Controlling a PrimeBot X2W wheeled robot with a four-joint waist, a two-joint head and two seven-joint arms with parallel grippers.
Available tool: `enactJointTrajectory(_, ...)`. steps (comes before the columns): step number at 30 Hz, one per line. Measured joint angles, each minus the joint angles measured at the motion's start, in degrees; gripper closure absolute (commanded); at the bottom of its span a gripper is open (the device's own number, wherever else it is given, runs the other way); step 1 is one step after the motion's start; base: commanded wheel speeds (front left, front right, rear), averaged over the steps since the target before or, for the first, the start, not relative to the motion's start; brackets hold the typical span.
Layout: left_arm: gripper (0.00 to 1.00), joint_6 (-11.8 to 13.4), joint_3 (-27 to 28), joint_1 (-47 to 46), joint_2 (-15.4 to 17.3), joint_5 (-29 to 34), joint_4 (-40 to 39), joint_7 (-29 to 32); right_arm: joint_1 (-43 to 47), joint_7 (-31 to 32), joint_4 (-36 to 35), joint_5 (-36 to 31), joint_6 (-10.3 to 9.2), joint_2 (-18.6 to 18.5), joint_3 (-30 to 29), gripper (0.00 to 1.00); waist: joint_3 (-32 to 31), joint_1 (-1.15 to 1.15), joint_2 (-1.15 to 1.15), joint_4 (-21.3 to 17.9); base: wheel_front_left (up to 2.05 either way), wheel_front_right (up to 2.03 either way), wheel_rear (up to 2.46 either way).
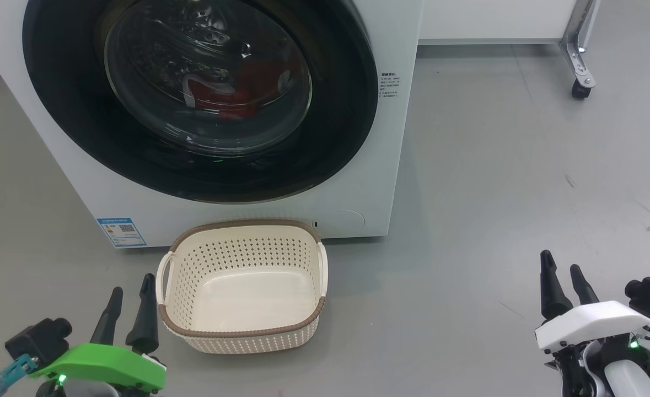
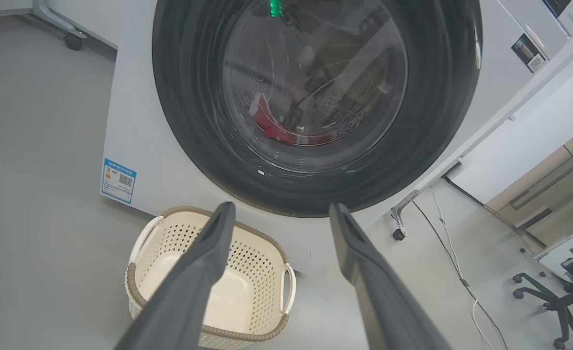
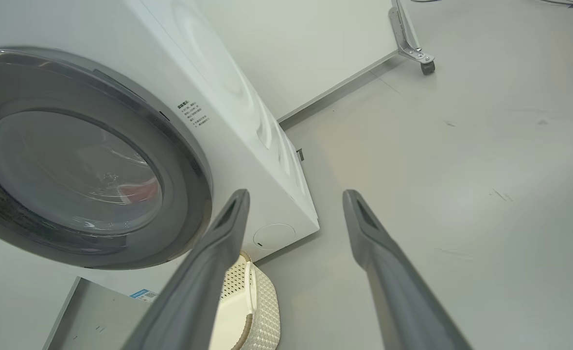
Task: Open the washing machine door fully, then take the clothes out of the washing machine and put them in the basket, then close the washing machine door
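Just left of the basket, left gripper aims at the door, fingers spread, empty; well right of it, right gripper, likewise spread, aims past the washer.

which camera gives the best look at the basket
The head view: the whole basket shows from above, rim, both handles and empty inside. In the left wrist view a finger of the left claw crosses it; in the right wrist view just one end shows behind a finger of the right claw.
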Motion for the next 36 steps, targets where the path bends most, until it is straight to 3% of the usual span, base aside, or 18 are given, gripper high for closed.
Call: enactJointTrajectory(36, 0.00, 4.69, -6.19, 0.10, -0.03, 26.10, 0.40, -7.17, 0.31, -7.26, 0.01, -26.57, -3.60, 0.68, 8.45, 0.00, 0.72, 0.00, 0.00, 0.44, 0.00, 0.00, 0.00)
